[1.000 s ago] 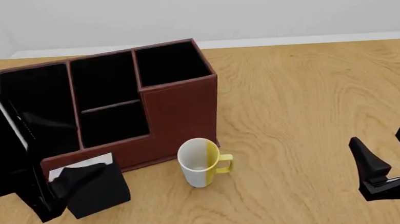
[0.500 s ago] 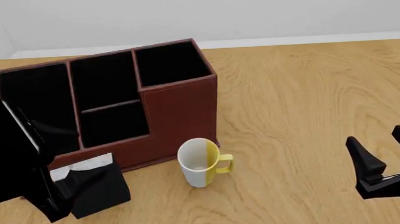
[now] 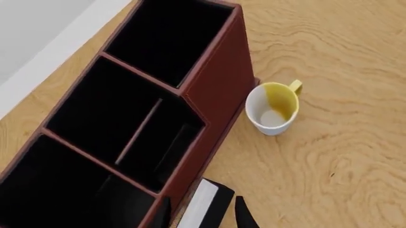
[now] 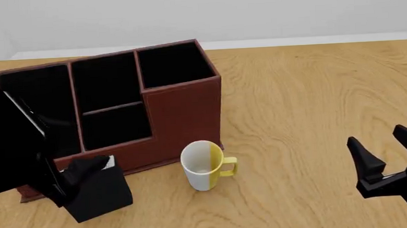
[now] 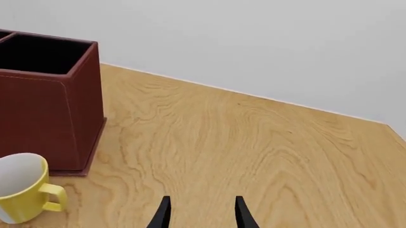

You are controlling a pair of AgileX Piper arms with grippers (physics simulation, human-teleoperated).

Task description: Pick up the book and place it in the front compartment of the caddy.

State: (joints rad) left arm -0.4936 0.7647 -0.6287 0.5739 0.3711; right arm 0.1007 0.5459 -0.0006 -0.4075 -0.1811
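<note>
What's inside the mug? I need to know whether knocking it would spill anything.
The mug looks empty: the left wrist view shows its bare white bottom and a yellow inner wall, no liquid or object. The front view shows the same, though the near rim covers part of the inside.

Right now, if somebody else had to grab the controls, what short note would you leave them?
Left gripper: fingers either side of the book, grip not confirmed.
Right gripper: open, holding nothing, off to the right.
The book stands on the table in front of the caddy, left of the mug.
Done: left arm has reached the book.
Left: grip, lift, place it in the caddy's front compartment.
</note>
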